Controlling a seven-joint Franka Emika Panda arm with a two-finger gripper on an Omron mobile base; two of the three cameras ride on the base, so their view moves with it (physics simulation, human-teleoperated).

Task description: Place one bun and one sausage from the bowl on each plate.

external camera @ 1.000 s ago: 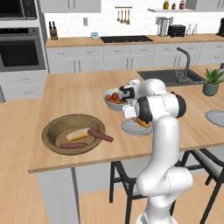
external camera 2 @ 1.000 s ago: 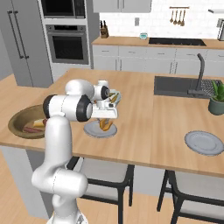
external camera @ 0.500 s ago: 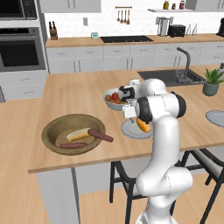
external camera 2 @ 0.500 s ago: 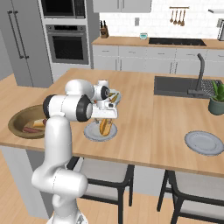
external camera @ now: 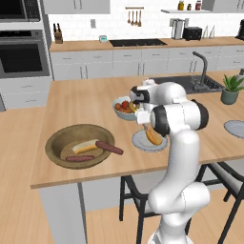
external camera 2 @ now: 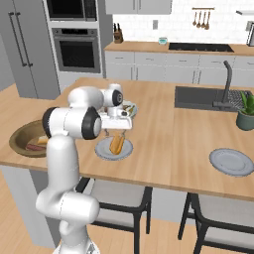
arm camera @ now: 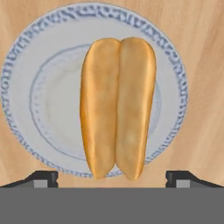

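wooden bowl (external camera: 59,143) holds bun (external camera: 85,147), two sausages; plate (arm camera: 39,87) holds bun (arm camera: 118,107)

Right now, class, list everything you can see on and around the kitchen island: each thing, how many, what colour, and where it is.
bun: one, golden-orange, lying on the near plate; another, paler, in the wooden bowl
sausage: two, dark reddish-brown, in the wooden bowl
wooden bowl: one, brown, left end of the island
plate: two, pale grey-blue; one under the gripper, one bare toward the right end
fruit bowl: one, pale, colourful fruit, behind the near plate
potted plant: one, green, beside the sink
sink: one, dark, with tap
gripper: one, open, above the bun
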